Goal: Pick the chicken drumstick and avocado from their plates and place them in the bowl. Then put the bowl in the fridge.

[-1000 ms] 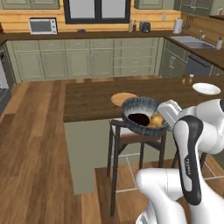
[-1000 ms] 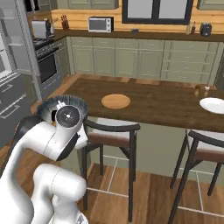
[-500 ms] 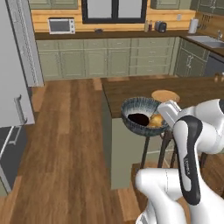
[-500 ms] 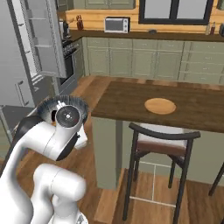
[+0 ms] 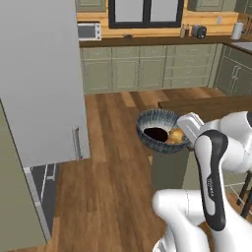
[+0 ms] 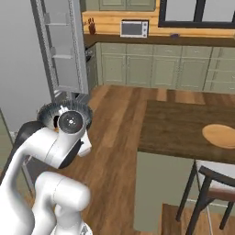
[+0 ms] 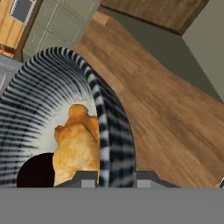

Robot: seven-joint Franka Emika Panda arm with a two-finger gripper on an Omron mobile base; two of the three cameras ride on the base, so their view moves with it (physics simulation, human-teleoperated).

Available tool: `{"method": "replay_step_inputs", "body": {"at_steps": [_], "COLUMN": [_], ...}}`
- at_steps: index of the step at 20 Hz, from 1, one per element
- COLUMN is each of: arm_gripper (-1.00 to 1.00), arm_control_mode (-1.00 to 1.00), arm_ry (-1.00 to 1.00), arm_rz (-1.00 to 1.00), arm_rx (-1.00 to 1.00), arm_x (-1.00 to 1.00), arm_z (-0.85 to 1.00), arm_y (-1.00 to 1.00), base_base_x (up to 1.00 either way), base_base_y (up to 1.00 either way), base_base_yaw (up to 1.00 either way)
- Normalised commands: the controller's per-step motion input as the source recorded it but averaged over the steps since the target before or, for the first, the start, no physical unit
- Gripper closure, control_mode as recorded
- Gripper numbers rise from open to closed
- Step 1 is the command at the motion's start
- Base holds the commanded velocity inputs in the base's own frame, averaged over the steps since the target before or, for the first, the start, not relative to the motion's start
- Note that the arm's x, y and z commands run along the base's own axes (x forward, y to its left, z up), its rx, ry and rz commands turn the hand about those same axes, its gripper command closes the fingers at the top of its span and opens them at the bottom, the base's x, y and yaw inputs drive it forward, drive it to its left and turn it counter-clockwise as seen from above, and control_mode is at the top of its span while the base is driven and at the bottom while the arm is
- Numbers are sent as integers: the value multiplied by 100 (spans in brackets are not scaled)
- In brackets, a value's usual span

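The gripper (image 7: 116, 177) is clamped on the rim of the bowl (image 5: 157, 124), one finger inside and one outside, and holds it in the air above the wooden floor (image 5: 118, 162). The bowl is round, deep and ribbed. Inside lie the lumpy golden-brown chicken drumstick (image 7: 76, 146) and, touching it, the smooth black avocado (image 7: 35, 173). The flat tan plate (image 6: 220, 136) lies on the dark counter (image 6: 179, 128). The grey fridge (image 6: 64, 46) stands open.
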Motion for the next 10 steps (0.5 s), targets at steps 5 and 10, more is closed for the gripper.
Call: {"method": "replay_step_inputs", "body": {"at_steps": [5,10], "arm_gripper": [100,100], "arm_control_mode": [100,100], "arm_ry": [0,0], "arm_rz": [0,0], "arm_rx": [0,0], "arm_x": [0,0], "arm_z": [0,0], "arm_y": [0,0], "base_base_x": [100,100], "base_base_y": [70,-22], "base_base_yaw": [-22,-10]}}
